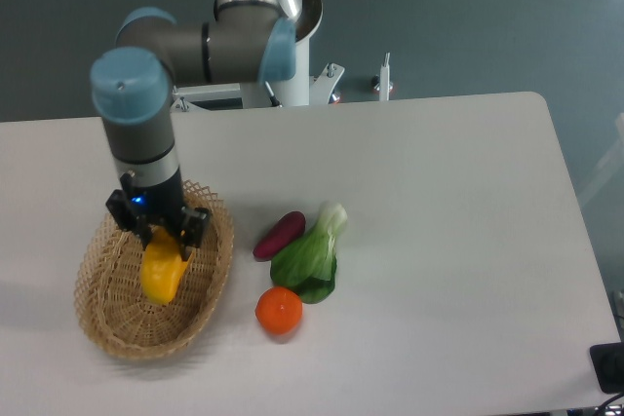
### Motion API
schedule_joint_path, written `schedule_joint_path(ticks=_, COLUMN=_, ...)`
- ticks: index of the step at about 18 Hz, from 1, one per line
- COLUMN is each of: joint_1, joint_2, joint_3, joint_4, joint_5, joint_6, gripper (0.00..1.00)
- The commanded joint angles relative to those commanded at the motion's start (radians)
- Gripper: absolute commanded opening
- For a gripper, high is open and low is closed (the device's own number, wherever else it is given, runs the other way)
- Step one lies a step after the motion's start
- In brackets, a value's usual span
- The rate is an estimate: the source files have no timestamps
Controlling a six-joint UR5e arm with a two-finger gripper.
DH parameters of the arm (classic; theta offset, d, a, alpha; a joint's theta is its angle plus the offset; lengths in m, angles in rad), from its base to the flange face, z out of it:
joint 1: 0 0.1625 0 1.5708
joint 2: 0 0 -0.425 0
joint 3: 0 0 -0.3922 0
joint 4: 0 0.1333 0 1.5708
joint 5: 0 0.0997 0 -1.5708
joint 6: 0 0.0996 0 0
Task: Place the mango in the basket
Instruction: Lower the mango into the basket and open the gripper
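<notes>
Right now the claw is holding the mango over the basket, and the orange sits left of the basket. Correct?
Not quite. The claw does hold the mango over the basket, but the orange sits to the right of the basket, near the leafy green and the purple vegetable. The fixed camera view shows it.

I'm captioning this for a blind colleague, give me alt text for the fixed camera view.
A robot arm's end effector holds a yellow mango over a wicker basket at the left of a white table. To the right lie a purple vegetable, a leafy green and an orange.
</notes>
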Motion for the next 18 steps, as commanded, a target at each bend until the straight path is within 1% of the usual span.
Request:
schedule_joint_path(ticks=4, joint_1=-0.002, joint_2=-0.043, joint_3=0.0, joint_4=0.006, joint_5=0.0, joint_6=0.0, gripper=0.56)
schedule_joint_path(ticks=9, joint_1=-0.003, joint_2=-0.063, joint_3=-0.003, joint_4=0.006, joint_5=0.014, joint_6=0.003, gripper=0.56)
schedule_joint_path(ticks=18, joint_1=-0.011, joint_2=-0.078, joint_3=-0.009, joint_4=0.006, joint_5=0.023, joint_6=0.006, gripper=0.57)
